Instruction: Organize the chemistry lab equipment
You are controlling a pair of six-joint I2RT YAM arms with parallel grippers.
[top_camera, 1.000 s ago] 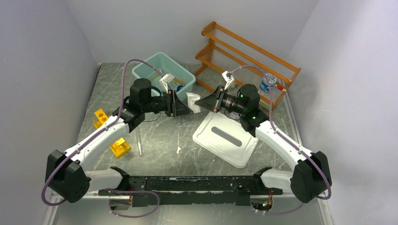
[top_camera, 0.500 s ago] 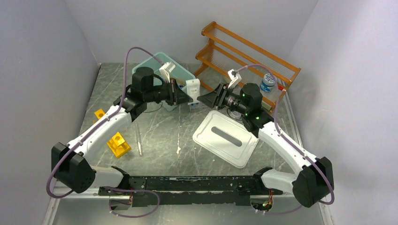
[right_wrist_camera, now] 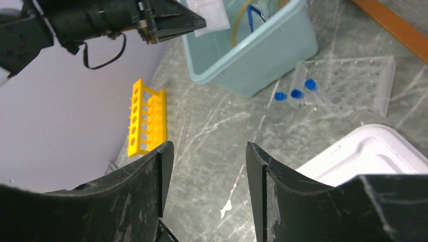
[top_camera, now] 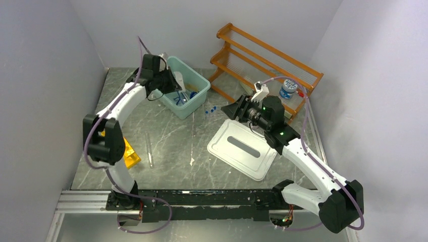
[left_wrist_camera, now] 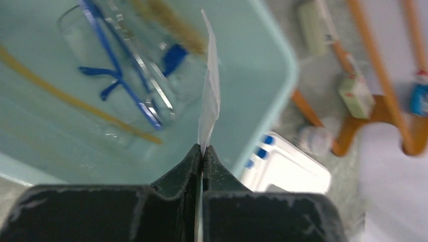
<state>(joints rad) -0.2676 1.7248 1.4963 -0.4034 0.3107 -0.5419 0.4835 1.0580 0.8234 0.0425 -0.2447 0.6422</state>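
My left gripper [left_wrist_camera: 203,148] is shut on a thin white packet [left_wrist_camera: 209,91], seen edge-on above the teal bin [left_wrist_camera: 262,75]. In the bin lie blue-framed goggles [left_wrist_camera: 116,75], amber rubber tubing [left_wrist_camera: 60,96] and a brush [left_wrist_camera: 171,27]. From above, the left gripper [top_camera: 177,83] hangs over that bin [top_camera: 194,103]. My right gripper [top_camera: 229,111] is open with nothing between its fingers [right_wrist_camera: 207,151], above the table to the right of the bin. Blue-capped vials [right_wrist_camera: 295,93] lie in a clear holder just right of the bin. The yellow test-tube rack [right_wrist_camera: 146,116] lies at the left.
A white tray [top_camera: 242,148] lies under the right arm. A clear glass tube [top_camera: 149,151] rests near the yellow rack [top_camera: 130,157], which the left arm partly hides. The orange shelf [top_camera: 267,63] stands at the back right with a small blue-topped jar [top_camera: 288,88].
The packet passed from the right gripper to the left. The left gripper shut on it and swung back-left over the bin; the right gripper opened and drew back to the right.
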